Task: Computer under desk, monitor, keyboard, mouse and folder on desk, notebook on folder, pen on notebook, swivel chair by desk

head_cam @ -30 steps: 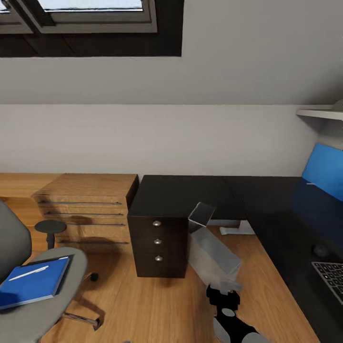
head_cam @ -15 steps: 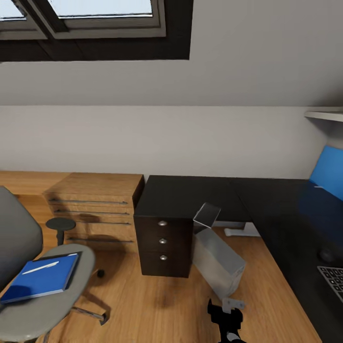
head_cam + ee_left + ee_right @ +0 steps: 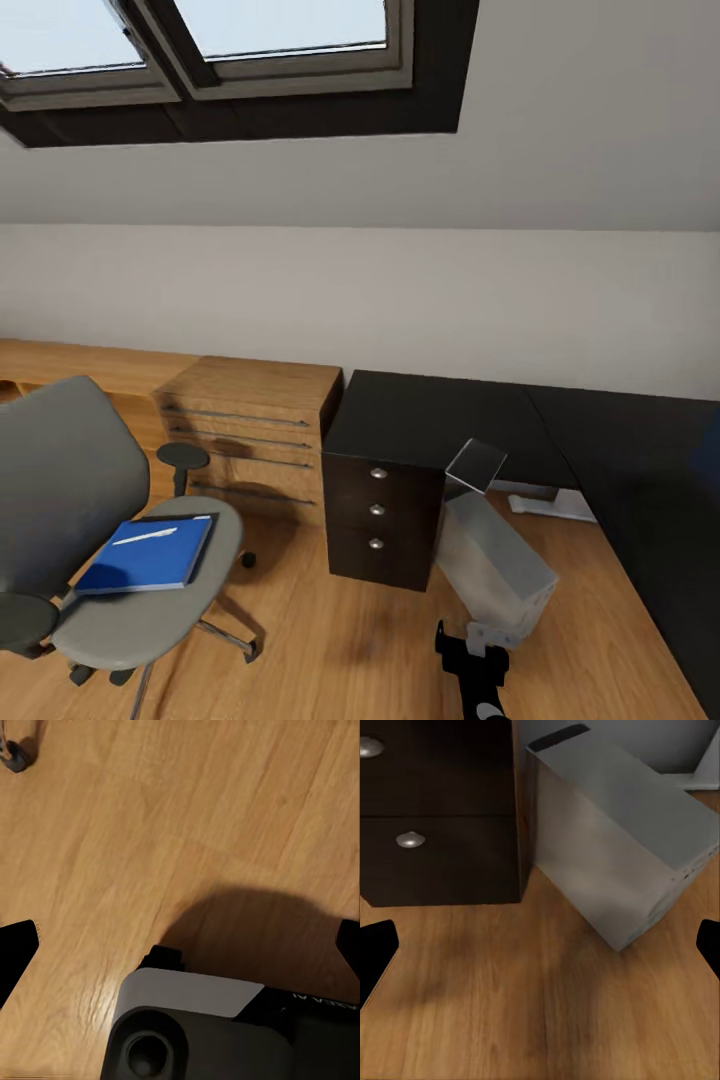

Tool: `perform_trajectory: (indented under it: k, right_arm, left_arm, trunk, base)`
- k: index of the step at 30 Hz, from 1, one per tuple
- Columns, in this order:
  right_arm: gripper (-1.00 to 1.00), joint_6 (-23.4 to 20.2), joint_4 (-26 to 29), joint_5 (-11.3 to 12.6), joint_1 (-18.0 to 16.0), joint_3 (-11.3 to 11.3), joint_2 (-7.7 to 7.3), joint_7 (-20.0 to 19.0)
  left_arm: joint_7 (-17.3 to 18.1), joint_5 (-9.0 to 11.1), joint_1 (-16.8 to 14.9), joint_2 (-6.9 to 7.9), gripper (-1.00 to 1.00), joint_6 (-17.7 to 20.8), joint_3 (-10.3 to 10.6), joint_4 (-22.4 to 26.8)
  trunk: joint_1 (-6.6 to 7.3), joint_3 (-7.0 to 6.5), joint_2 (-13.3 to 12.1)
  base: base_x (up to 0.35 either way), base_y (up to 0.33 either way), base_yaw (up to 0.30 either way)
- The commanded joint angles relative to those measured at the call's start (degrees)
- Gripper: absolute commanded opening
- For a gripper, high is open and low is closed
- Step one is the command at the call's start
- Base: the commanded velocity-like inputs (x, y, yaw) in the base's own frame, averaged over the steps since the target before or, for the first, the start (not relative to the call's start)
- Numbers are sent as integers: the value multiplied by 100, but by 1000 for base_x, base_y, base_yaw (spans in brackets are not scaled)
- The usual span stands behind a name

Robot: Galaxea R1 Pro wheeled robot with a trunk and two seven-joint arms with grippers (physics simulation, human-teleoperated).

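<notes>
The grey swivel chair point(image 3: 70, 480) stands on the wood floor at the left. The blue folder point(image 3: 150, 555) lies on its seat, with a thin white pen point(image 3: 145, 536) on top; I cannot tell the notebook apart. The grey computer point(image 3: 495, 570) leans tilted beside a dark three-drawer cabinet point(image 3: 385, 510), at the edge of the black desk point(image 3: 640, 460). My right gripper point(image 3: 470, 645) hangs open low in front of the computer point(image 3: 615, 840), nothing between its fingers point(image 3: 375, 945). My left gripper point(image 3: 180, 945) is open over bare floor. The monitor, keyboard and mouse are out of view.
Low light-wood drawers point(image 3: 255, 440) line the wall behind the chair. The desk's white foot point(image 3: 550, 503) sits behind the computer. Skylights point(image 3: 280, 30) sit in the sloping wall. A chair caster point(image 3: 13, 754) and part of my base point(image 3: 195, 1027) appear in the left wrist view.
The camera has turned left and up: the keyboard, mouse and blue panel have left the picture at the right, and more of the chair shows. My right gripper sits lower in view.
</notes>
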State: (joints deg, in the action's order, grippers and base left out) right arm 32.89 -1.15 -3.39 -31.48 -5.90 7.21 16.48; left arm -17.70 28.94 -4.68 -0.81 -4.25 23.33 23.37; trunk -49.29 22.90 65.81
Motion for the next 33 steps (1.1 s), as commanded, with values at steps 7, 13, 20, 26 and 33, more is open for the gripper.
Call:
perform_trajectory:
  k: [7, 13, 20, 26, 33]
  right_arm:
    - [100, 34, -9, -43, -7, -43, -6, 13]
    - [100, 549, -8, -67, 133, -35, 10, 13]
    - [100, 690, -8, -74, 168, -34, 6, 13]
    - [100, 685, -8, -74, 169, -34, 2, 13]
    - [100, 684, -8, -74, 169, -34, 0, 13]
  left_arm:
    - [-54, 73, -7, 2, 100, -756, -12, -13]
    - [-92, 227, 5, 145, 100, -3712, -78, -14]
    - [-76, 507, 195, 467, 100, -4766, -97, 462]
    - [-76, 612, 548, 855, 100, -4663, -95, 1292]
    - [-76, 1309, 1176, 1421, 100, -3743, -92, 2683]
  trunk:
    - [154, -120, -278]
    - [286, -228, -519]
    - [440, -354, -800]
    - [572, -461, -1040]
    - [725, -587, -1321]
  base:
    - [0, 0, 281]
    - [0, 0, 281]
    - [0, 0, 284]
    - [0, 0, 284]
    - [0, 0, 284]
